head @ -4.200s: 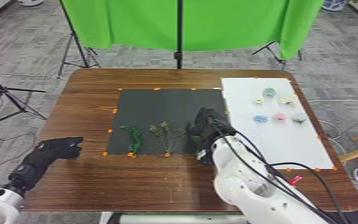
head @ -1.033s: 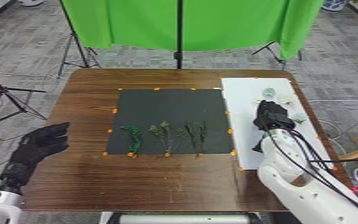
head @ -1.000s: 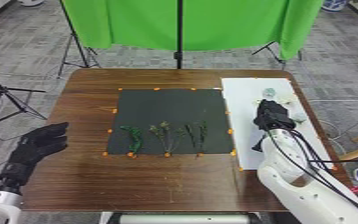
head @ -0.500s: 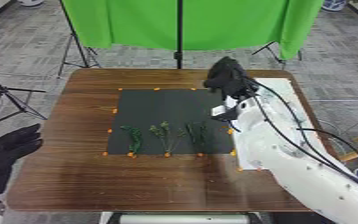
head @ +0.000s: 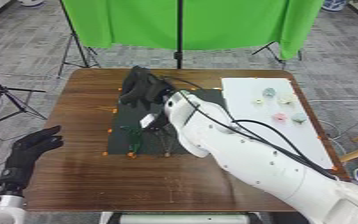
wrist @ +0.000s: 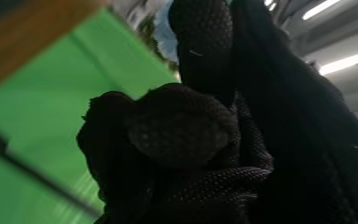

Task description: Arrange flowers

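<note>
Left to right, head view: we record the left hand [head: 35,146] with fingers loosely extended, released. To its right, a curly green sprig [head: 134,140] and thin stems [head: 167,146] lie on the black mat [head: 118,146], nearer us than the right hand [head: 142,89]. That hand grasps a light blue flower. Right of it, five blooms [head: 279,117] lie on the white sheet [head: 307,150].

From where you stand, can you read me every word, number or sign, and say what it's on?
There are none that I can read.
I can make out no letters or numbers on the white sheet, the dark mat, the pink flower or the green curtain; any tiny print would be too small to read.
</note>
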Controlling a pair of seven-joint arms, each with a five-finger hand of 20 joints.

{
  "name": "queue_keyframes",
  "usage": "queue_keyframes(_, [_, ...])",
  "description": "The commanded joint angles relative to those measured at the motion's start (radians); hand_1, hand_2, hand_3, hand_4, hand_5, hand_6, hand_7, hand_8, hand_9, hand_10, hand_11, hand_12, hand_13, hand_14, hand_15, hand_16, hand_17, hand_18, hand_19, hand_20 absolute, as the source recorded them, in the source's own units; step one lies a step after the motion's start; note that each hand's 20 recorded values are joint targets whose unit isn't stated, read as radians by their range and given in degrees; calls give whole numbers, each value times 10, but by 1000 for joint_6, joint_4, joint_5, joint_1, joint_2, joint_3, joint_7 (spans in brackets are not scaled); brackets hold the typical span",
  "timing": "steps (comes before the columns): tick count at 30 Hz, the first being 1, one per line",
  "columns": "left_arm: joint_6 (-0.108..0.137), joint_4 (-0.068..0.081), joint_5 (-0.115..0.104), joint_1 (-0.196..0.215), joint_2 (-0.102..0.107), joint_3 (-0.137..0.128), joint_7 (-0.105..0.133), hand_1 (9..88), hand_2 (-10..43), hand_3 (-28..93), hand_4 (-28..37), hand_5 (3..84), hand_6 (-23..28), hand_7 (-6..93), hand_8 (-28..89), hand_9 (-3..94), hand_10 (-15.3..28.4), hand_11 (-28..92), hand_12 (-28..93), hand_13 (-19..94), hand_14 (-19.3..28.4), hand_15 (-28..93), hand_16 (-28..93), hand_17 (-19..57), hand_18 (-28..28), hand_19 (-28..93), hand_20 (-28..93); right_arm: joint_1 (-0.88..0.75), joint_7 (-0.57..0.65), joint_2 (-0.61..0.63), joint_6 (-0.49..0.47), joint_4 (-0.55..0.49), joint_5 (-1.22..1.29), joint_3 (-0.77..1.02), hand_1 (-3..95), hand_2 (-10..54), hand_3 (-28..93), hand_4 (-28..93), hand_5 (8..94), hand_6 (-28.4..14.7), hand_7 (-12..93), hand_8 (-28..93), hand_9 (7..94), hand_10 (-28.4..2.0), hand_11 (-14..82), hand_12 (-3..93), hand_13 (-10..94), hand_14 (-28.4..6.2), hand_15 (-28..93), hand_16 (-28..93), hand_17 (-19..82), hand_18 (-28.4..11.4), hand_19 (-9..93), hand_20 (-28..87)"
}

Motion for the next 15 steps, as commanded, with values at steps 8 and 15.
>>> queue_keyframes(8, [-16, 25, 4, -46, 22, 45, 18, 383, 47, 666, -133, 473, 52, 137, -67, 469, 144, 242, 123, 412, 189, 279, -17, 129, 143, 192, 241, -4, -9, -95, -35, 98, -73, -153, 630, -95, 573, -149, 770, -8, 267, 98, 923, -81, 73, 390, 937, 4, 585, 303, 679, -94, 932, 517])
queue_keyframes(15, [-24, 30, 8, -60, 31, 59, 25, 375, 48, 672, -136, 473, 52, 136, -66, 471, 144, 242, 124, 412, 190, 279, -17, 129, 144, 191, 240, 19, 17, -108, 6, 140, -120, -190, 624, -95, 581, -158, 761, -2, 274, 89, 909, -80, 60, 373, 937, 4, 581, 311, 674, -97, 932, 528])
